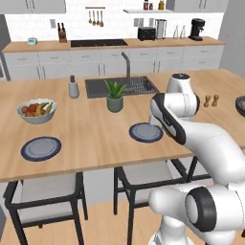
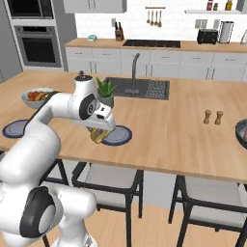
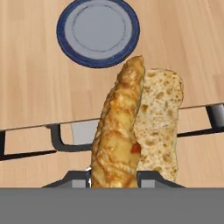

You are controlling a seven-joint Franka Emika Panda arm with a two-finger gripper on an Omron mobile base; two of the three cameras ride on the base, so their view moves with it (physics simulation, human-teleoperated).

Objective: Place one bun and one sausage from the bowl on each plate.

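My gripper (image 2: 99, 132) is shut on a golden-tan bun (image 3: 131, 131), which hangs from it as a split roll (image 2: 99, 136). In the hand view the fingertips (image 3: 151, 178) clamp the bun's lower end. The gripper hovers over the counter's front edge, just short of the nearer plate (image 3: 98, 30) (image 2: 120, 136) (image 1: 146, 132), which is bare. The second plate (image 1: 41, 148) (image 2: 13, 129) lies bare at the far left. The dark bowl (image 1: 240, 106) (image 2: 241, 132) sits at the right edge, cut off by the frame. The sausage is partly in view in the bowl.
A pale fruit bowl (image 1: 37, 111) (image 2: 36, 96) stands behind the left plate. A potted plant (image 1: 115, 95) and the sink (image 1: 122, 86) are behind the near plate. Two shakers (image 2: 212, 117) stand toward the right. Chairs (image 1: 45, 191) are tucked under the counter's front edge.
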